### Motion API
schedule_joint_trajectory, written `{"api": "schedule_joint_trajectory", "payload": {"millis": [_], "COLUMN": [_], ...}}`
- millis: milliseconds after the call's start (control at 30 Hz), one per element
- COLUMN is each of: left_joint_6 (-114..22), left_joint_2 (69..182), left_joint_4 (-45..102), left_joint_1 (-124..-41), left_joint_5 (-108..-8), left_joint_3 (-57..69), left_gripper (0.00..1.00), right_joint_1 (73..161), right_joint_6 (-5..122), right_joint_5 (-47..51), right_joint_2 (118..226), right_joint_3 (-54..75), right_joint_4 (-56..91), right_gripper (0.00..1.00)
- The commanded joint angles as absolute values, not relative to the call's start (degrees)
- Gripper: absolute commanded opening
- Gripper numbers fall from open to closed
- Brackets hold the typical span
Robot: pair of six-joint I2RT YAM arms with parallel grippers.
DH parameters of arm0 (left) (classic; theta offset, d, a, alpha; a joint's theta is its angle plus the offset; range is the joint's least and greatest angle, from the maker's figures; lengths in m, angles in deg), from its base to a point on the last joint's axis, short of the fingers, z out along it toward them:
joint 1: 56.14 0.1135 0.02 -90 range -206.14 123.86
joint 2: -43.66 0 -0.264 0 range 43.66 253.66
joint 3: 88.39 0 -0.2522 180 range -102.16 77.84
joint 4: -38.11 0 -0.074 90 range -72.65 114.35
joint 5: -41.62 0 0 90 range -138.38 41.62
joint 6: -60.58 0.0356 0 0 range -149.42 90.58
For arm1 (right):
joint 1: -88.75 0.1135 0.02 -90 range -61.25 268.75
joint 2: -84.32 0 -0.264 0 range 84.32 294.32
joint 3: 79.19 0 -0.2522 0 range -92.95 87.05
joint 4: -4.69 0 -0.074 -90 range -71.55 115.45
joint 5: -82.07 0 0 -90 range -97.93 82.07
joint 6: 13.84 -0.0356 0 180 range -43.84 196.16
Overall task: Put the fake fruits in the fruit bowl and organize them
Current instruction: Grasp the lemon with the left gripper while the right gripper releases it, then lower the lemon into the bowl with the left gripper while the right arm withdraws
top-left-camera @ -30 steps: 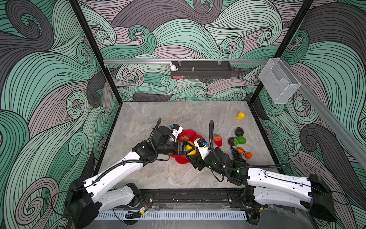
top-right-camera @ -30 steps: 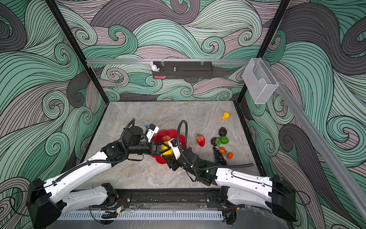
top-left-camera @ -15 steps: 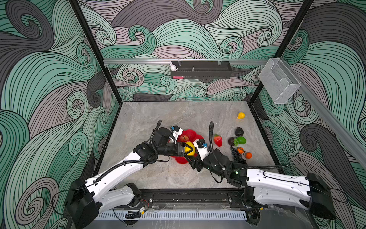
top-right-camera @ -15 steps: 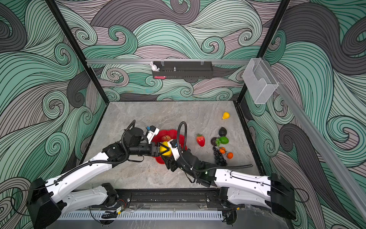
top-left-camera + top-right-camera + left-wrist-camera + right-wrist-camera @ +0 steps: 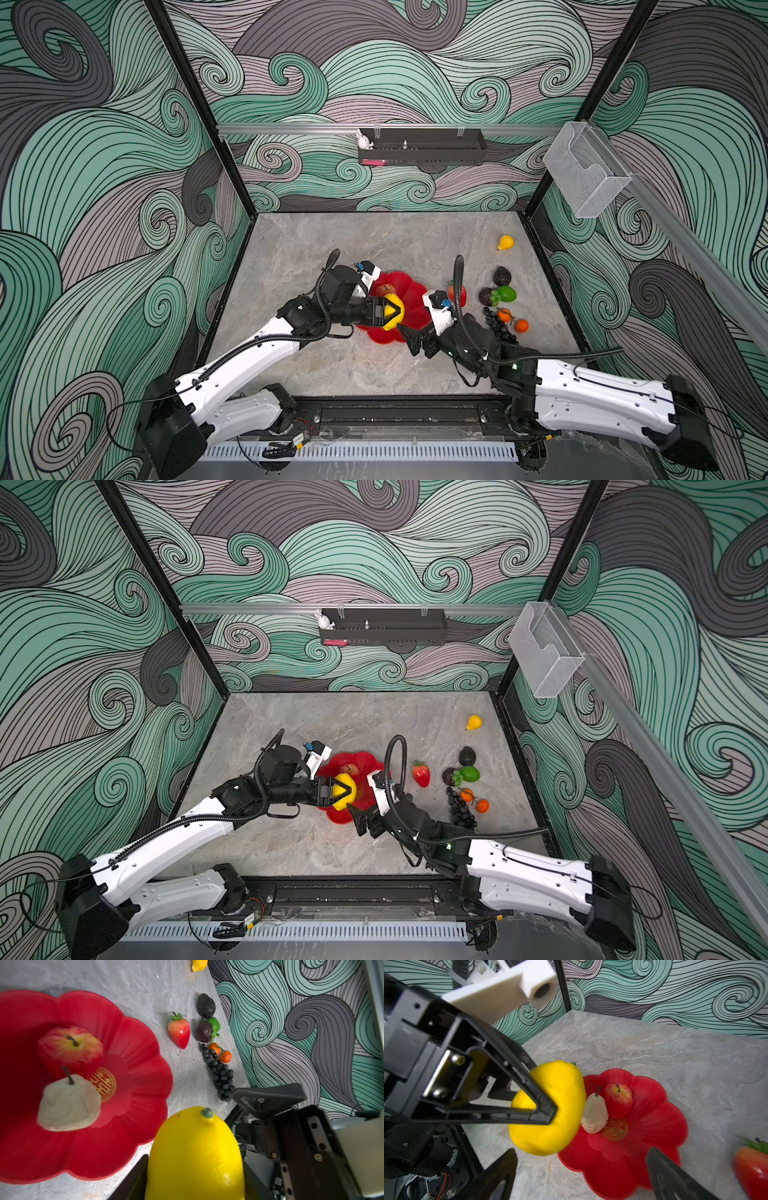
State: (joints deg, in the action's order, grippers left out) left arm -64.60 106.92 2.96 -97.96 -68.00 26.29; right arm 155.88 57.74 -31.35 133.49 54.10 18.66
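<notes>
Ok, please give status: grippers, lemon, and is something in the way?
Left gripper shut on lemon, above fruit bowl edge. Right gripper open, empty, near the bowl. Apple and pear already inside; centre partly taken.

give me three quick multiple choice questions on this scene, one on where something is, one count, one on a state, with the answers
1. Where is the strawberry?
A in the bowl
B on the table, right of the bowl in both top views
C on the table, left of the bowl

2. How many fruits lie in the bowl?
A none
B two
C four

3. The lemon is:
A lying on the table
B lying in the bowl
C held by the left gripper

Answers:
1 B, it lies on bare table right of the bowl.
2 B, only the apple and the pear lie in it.
3 C, the gripper clamps it, clear of the table.
</notes>
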Motion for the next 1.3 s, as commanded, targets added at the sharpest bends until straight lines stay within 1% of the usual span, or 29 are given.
{"api": "schedule_joint_trajectory", "payload": {"millis": [0,100,233,433,633,933,1100,1267], "left_joint_6": [-58.71,-55.95,-52.13,-48.03,-45.86,-42.00,-41.44,-41.44], "left_joint_2": [108.56,111.81,117.85,129.53,140.09,153.38,157.22,159.83], "left_joint_4": [-4.05,-8.75,-14.06,-22.19,-28.77,-36.36,-37.45,-37.00], "left_joint_1": [-98.57,-99.47,-102.18,-106.06,-110.37,-113.00,-113.09,-113.09], "left_joint_5": [-62.08,-58.59,-54.22,-48.93,-44.41,-35.38,-31.81,-31.64], "left_joint_3": [21.72,18.13,12.52,3.05,-5.81,-16.21,-18.76,-19.90], "left_gripper": [0.59,0.59,0.59,0.58,0.58,0.57,0.57,0.56], "right_joint_1": [155.00,153.62,151.48,149.84,149.65,149.57,149.58,149.57], "right_joint_6": [57.99,56.17,53.34,51.91,53.64,53.74,53.79,54.09], "right_joint_5": [-38.24,-41.17,-42.14,-42.31,-41.34,-40.46,-40.10,-40.09], "right_joint_2": [127.55,120.96,111.98,100.83,92.81,91.53,91.35,91.32], "right_joint_3": [55.57,57.34,61.44,68.09,71.38,71.78,71.93,72.11], "right_joint_4": [29.88,36.20,41.15,43.61,44.23,44.37,44.35,43.81], "right_gripper": [0.99,1.00,1.00,1.00,1.00,1.00,1.00,1.00]}}
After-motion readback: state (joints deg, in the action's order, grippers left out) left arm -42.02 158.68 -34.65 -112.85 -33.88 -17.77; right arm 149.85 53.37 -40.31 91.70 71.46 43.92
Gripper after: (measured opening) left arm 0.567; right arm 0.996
